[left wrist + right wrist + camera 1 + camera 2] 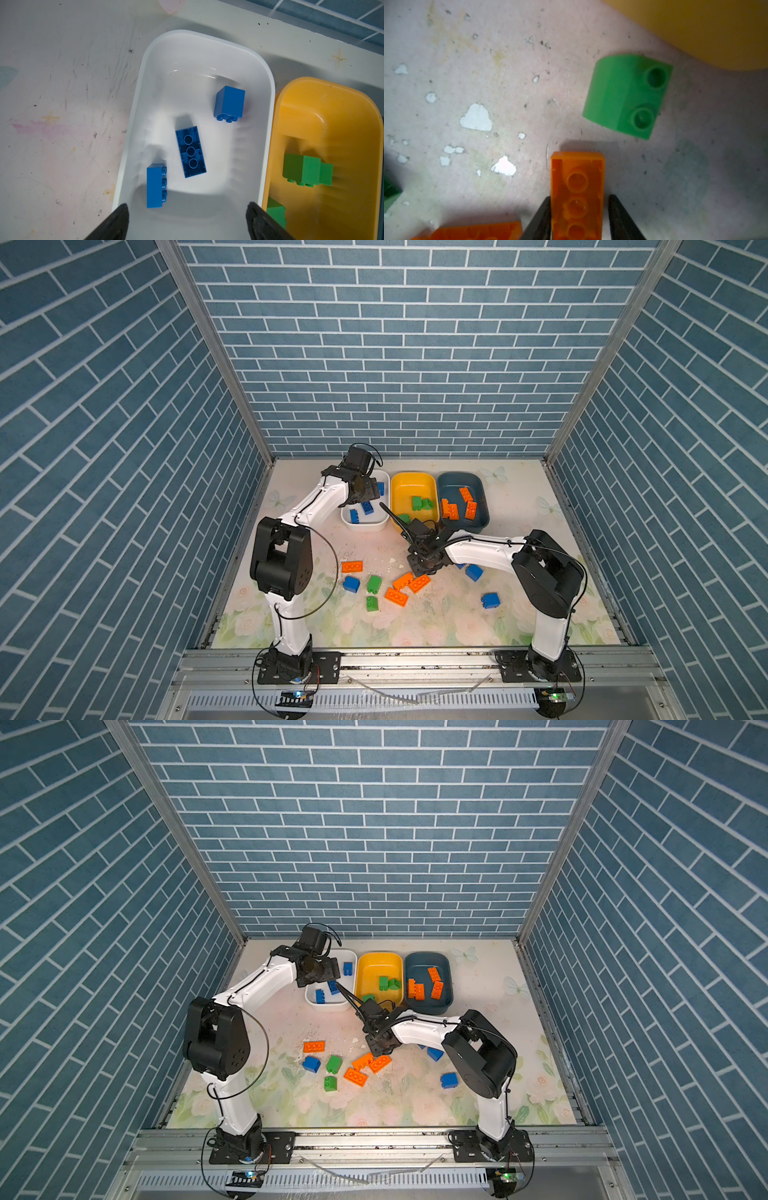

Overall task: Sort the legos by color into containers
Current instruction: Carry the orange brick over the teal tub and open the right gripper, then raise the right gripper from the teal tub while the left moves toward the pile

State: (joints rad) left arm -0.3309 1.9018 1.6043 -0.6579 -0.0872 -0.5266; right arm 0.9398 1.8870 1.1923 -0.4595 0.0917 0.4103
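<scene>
Fingers (542, 224) of the right hand (579, 196) stand narrow, flanking the orange lego (577, 178); grip uncertain.

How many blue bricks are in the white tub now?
3. Cube brick nearest the yellow tub; upside-down brick mid-floor; side-lying brick by the opposite wall of the white tub. Top views show the same three.

Bright, even overhead light fills both top views, and the brick-pattern walls (374, 344) bow outward at the edges. The white tub (187, 72) shows glare streaks and soft shadows. The right wrist view is dimmer and soft: the orange brick (577, 187) throws a short dark shadow, and the yellow tub (695, 31) is a blur.
</scene>
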